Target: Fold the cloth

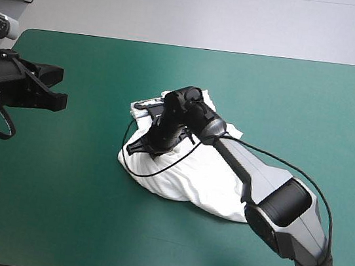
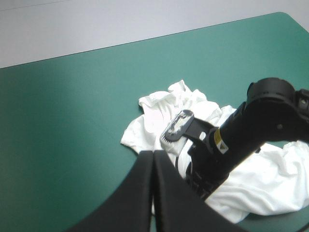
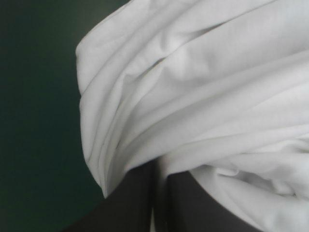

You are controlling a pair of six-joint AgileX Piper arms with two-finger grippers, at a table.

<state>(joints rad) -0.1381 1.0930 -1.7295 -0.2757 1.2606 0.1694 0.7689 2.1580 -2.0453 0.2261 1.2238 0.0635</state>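
T-shirt point(image 1: 188, 177): white crumpled heap near the middle of the teal-green table point(image 1: 288, 96).
Right gripper point(image 1: 141, 146): on the heap's side toward the table's left edge, black fingers pinching a fold.
Left gripper point(image 1: 61, 92): near the table's left edge, apart from the heap, fingers pressed together, holding nothing.

The right arm point(image 1: 283, 211) has a smooth grey shell over its thick elbow link, a dark round joint cap, and a slimmer black wrist bearing a small yellow label point(image 2: 219, 143). The left arm point(image 1: 19, 81) is blocky and black. The left hand point(image 2: 153, 155) and right hand point(image 3: 159, 169) have broad black fingers shaped like curved fins.
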